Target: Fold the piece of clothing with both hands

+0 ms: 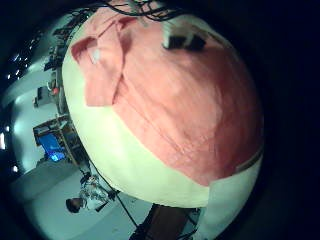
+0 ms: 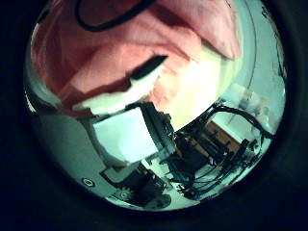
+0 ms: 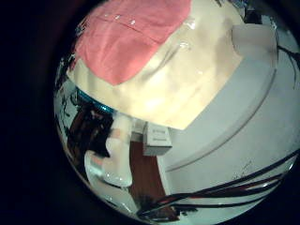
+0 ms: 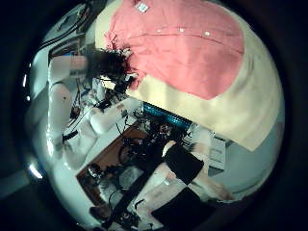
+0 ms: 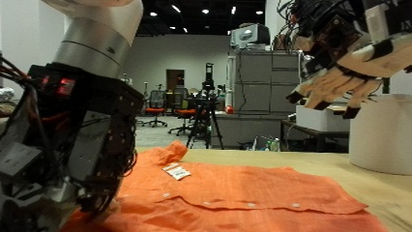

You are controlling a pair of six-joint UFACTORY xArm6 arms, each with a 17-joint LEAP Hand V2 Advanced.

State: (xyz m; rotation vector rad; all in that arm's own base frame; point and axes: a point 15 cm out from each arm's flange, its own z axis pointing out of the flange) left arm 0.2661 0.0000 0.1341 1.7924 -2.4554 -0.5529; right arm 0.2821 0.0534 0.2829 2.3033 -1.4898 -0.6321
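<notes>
An orange button shirt [image 5: 245, 188] lies spread flat on the light table [image 5: 380, 198], its white collar label [image 5: 178, 171] facing up. My left hand [image 5: 65, 145] hangs low over the shirt's edge nearest the camera. Its palm views are filled by the shirt [image 1: 180, 100] [image 2: 96, 48], with a straight finger [image 2: 130, 135] stretched over the cloth and nothing gripped. My right hand [image 5: 341, 68] is raised high above the far side of the table, fingers relaxed and empty. From there the shirt [image 3: 127, 37] [image 4: 183, 38] looks large and close.
A white cylinder [image 5: 383, 135] stands at the table's end under the right hand. Behind the table are grey cabinets [image 5: 257, 97], office chairs and a tripod. The table edge [image 3: 187, 103] drops to the floor beside the shirt.
</notes>
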